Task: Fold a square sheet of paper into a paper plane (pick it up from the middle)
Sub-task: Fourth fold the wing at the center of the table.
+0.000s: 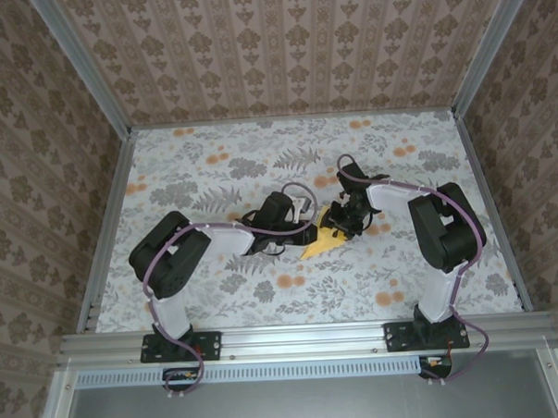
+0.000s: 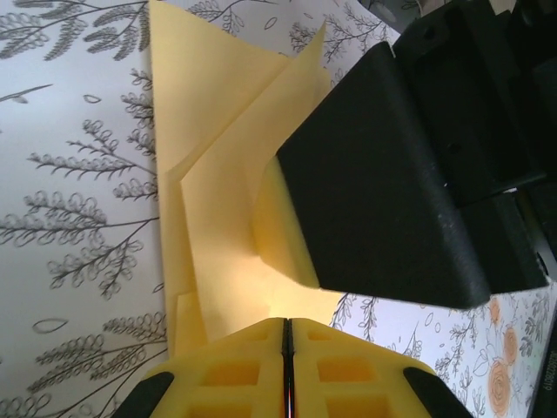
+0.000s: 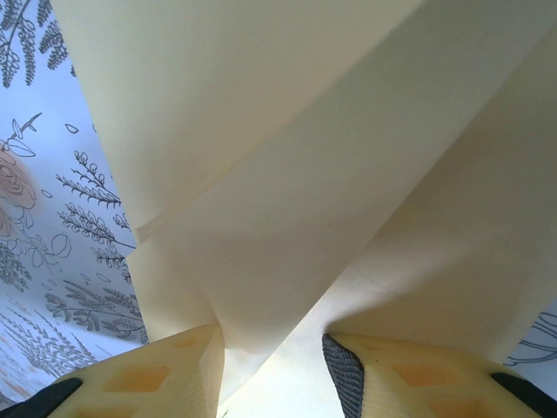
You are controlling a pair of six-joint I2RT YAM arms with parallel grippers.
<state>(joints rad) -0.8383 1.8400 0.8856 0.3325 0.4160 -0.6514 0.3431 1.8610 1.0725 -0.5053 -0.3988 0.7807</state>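
The pale yellow square sheet of paper lies mid-table, folded into a pointed, layered wedge, a rough paper plane shape. In the left wrist view the paper lies flat with one flap curling up. My left gripper is shut, its tips at the paper's near edge; nothing shows between its jaws. From above, the left gripper sits at the paper's left side. The right gripper comes in from the right, one finger lying against the raised flap. In the right wrist view the right gripper stands open, with paper folds running between its fingers.
The table has a grey leaf print with orange flower blotches. Aluminium rails and patterned walls close in the left, right and back sides. Both arms bend inward toward the centre.
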